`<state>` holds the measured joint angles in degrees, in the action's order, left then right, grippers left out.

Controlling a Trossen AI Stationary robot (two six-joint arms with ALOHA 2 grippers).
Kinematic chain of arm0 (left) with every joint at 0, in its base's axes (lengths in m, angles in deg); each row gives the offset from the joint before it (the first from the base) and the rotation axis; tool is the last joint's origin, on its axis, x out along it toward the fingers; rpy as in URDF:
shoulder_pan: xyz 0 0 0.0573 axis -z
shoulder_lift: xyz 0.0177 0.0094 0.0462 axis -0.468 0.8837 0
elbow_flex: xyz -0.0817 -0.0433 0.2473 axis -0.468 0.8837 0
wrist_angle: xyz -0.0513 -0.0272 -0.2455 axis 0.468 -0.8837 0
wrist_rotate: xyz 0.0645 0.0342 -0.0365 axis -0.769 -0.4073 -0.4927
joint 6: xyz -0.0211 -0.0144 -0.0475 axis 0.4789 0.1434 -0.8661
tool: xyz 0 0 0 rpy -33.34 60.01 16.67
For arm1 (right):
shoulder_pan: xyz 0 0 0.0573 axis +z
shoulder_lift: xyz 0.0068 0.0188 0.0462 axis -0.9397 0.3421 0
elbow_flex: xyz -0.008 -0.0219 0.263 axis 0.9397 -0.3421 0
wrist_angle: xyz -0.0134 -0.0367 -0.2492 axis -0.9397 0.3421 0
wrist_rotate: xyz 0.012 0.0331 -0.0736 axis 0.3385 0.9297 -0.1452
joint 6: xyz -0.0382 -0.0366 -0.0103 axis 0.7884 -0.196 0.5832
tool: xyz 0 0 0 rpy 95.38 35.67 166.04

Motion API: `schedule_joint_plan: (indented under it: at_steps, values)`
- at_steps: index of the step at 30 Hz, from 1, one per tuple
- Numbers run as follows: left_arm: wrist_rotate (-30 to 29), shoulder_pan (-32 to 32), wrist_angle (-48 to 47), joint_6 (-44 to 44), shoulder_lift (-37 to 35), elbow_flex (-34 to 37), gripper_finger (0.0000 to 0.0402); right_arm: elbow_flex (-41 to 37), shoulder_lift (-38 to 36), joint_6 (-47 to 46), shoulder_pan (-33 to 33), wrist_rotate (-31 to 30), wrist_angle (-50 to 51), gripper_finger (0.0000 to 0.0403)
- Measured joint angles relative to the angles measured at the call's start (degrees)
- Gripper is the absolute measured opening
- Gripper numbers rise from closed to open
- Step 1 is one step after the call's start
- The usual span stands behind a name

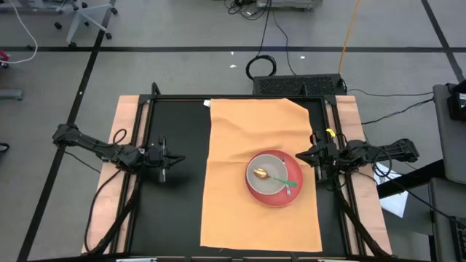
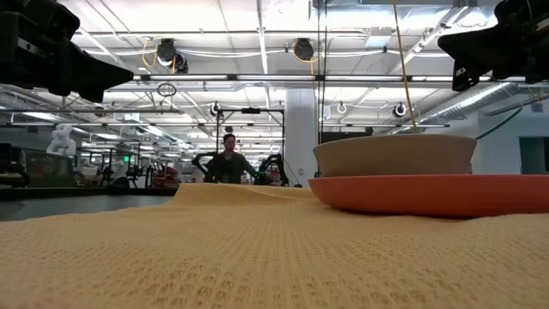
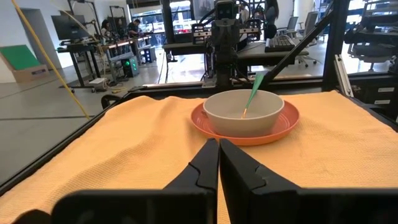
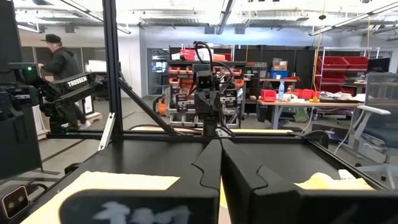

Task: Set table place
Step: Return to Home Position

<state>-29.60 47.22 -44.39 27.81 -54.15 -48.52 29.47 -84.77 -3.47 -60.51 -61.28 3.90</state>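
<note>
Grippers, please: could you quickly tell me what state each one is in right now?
Left gripper: closed, empty, over the black tabletop beside the mat.
Right gripper: closed, empty, at the mat's right edge.

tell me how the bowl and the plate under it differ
The bowl is grey-beige; the plate is orange-red. The bowl is deep with tall walls, the plate wide and shallow, its rim reaching out past the bowl. The bowl holds a green-handled spoon; the plate holds the bowl and a fork. Both are round and sit stacked on the mat.
</note>
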Motion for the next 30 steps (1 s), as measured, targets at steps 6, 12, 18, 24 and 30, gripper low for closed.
schedule_joint_plan:
  at_steps: [6, 12, 18, 24, 30]
  values:
    - [0.00, 0.00, -0.01, 0.00, 0.00, 0.00, 0.0019, 0.00, 0.02, 0.89, 0.02, 0.02, 0.00, 0.0000]
    - [-0.01, 0.01, 0.00, 0.00, 0.02, 0.00, 0.0019, 0.00, 0.02, 0.78, -0.01, 0.01, 0.00, 0.0000]
    - [0.00, 0.01, 4.94, 0.07, 0.04, -0.02, 0.0019, -0.02, 0.02, 0.76, -0.01, 0.00, 0.00, 0.0000]
    - [3.13, 0.02, 15.93, -2.58, 0.00, -0.07, 0.0019, -0.02, 0.02, 0.76, 0.01, 0.02, 0.00, 0.0000]
    - [3.50, 0.02, 16.08, -4.08, 0.00, -0.07, 0.0019, -0.02, -0.01, 0.73, 0.00, 0.00, 0.01, 0.0000]
